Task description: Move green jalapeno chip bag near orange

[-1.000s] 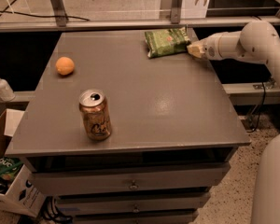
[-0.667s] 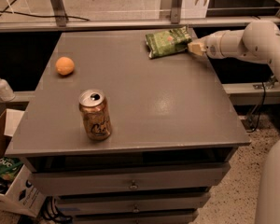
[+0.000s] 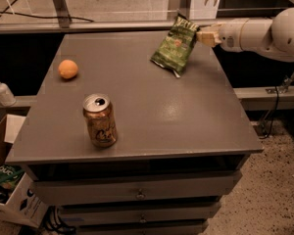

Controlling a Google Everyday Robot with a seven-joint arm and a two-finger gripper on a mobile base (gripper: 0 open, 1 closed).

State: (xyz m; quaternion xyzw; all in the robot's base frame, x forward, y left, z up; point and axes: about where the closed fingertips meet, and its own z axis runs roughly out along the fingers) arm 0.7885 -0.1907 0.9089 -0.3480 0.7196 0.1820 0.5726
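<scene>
The green jalapeno chip bag [image 3: 176,46] hangs tilted at the table's far right, its top edge pinched by my gripper [image 3: 203,35] and its lower corner at or just above the tabletop. The gripper comes in from the right on a white arm and is shut on the bag's upper right edge. The orange [image 3: 68,68] sits on the table at the far left, well apart from the bag.
A bronze soda can [image 3: 100,120] stands upright at the front left of the grey table [image 3: 186,121]. A white bottle [image 3: 1,90] stands on a ledge to the left. A cardboard box [image 3: 10,190] sits on the floor at lower left.
The bag lay flat at the far right edge before; now the gripper has lifted it by its top edge, so it hangs tilted.
</scene>
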